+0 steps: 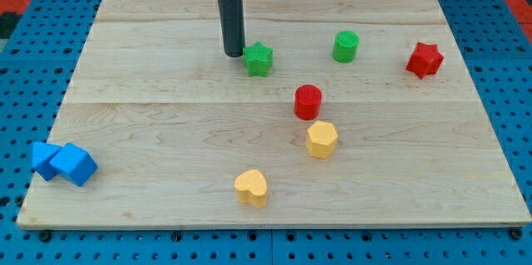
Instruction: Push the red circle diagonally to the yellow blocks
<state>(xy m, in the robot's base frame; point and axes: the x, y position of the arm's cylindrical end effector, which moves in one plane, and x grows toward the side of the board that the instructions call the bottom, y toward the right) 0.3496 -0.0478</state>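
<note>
The red circle [307, 101] stands a little right of the board's middle. Just below it, nearly touching, is a yellow hexagon block [321, 139]. A yellow heart block [251, 188] lies lower, toward the view's bottom. My tip [233, 53] rests on the board up and to the left of the red circle, right beside the left side of a green star [258, 59]. The rod rises straight to the view's top.
A green cylinder [346, 46] stands at the upper right of the middle. A red star [425, 60] lies near the right edge. Two blue blocks [65, 163] sit together at the lower left corner of the wooden board [150, 115].
</note>
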